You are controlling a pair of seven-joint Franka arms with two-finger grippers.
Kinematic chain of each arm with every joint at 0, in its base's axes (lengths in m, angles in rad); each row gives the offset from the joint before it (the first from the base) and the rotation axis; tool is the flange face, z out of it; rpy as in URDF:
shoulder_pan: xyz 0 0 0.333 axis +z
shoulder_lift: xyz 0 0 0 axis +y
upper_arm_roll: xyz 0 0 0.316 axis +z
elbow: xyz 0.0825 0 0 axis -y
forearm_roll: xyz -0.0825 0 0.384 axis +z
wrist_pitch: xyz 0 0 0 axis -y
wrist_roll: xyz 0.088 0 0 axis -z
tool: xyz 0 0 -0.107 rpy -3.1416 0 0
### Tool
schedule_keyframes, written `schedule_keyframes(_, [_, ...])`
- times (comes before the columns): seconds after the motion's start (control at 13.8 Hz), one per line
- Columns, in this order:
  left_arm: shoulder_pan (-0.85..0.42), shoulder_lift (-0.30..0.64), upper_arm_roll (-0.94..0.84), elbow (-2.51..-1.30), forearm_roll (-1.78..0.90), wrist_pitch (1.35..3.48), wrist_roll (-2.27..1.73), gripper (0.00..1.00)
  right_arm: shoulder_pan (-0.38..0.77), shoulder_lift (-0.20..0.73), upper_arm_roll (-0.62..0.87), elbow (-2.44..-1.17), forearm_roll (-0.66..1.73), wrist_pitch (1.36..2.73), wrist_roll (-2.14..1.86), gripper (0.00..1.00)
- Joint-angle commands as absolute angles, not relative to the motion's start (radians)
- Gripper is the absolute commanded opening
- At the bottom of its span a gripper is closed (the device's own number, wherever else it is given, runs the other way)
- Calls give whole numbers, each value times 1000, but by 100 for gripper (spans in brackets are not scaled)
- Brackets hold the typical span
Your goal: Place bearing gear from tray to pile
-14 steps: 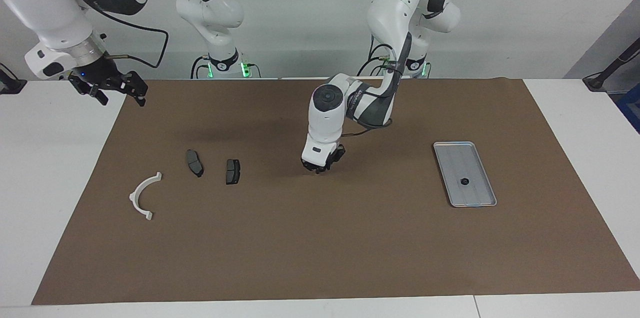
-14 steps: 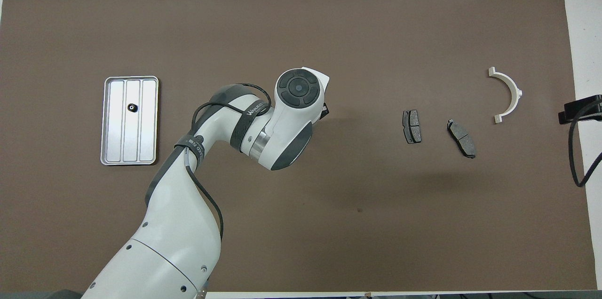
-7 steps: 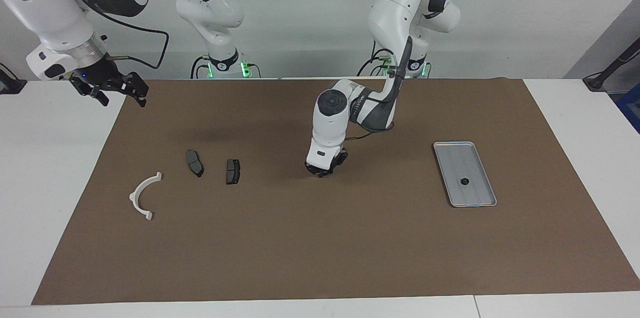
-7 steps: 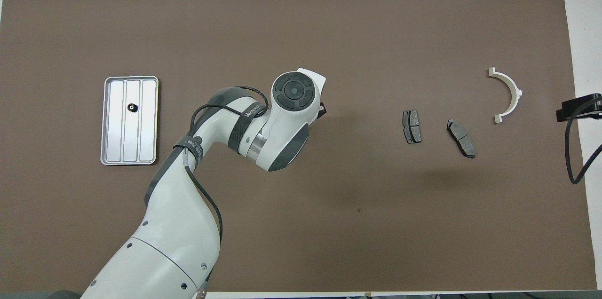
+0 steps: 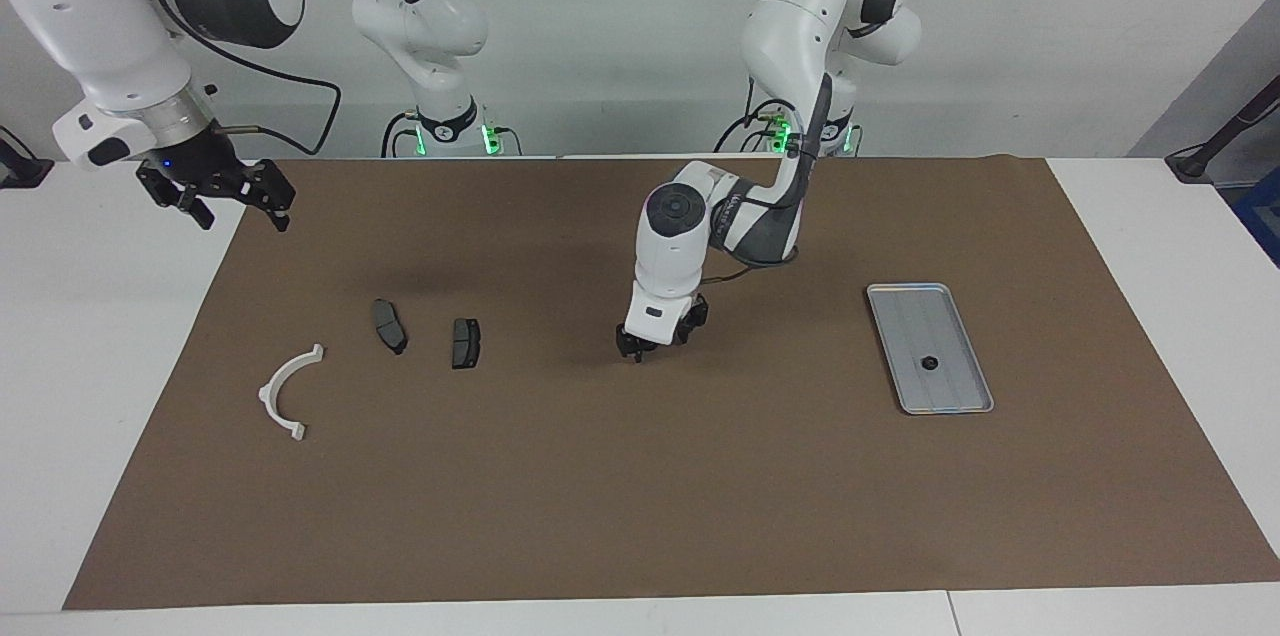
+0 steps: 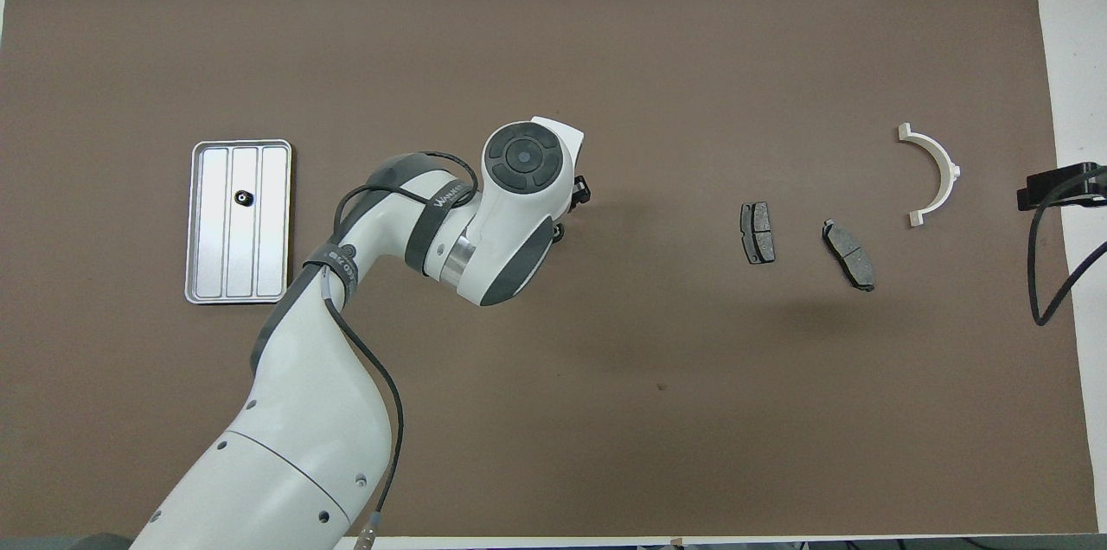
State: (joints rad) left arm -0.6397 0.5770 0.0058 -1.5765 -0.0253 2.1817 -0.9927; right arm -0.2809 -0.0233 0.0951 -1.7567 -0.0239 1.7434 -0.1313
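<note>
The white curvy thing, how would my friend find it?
Start on the brown mat at the right arm's end. Before the two dark brake pads lies the white half-ring bracket. It is the only white, curved part there.

Bare mat (image 5: 760, 476) between tray (image 5: 905, 301) and pile (image 5: 465, 343), left arm (image 5: 690, 246) over it

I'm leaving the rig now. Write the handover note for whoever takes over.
Left gripper: low over bare mat, between tray and parts; nothing visible in it.
Right gripper: open, empty, waiting in the air at its own end of the table.
Bearing gear: lies in the tray, at the left arm's end.
White bracket and two brake pads: toward the right arm's end.
Done: nothing visible.
Left: pick up the gear and set it beside those parts.
</note>
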Motion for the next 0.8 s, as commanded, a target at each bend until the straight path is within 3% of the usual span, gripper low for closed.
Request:
schedule_keyframes(0.0, [-569,488,3,-1617,-29,2105,-907,100,-281,17,107,-1702,-21,1741,-138,99])
schedule_keyframes(0.29, [-428,421,3,-1634,-29,1991,-644,100,-135,128,115,-1490,-69,1611,65,99])
schedule_keyframes(0.51, [-313,374,3,-1680,-29,1985,-412,100,-22,202,115,-1428,-78,1606,170,99])
schedule_keyframes(0.73, [-221,376,8,-1686,-28,2002,-231,82,128,279,117,-1384,-72,1629,377,99])
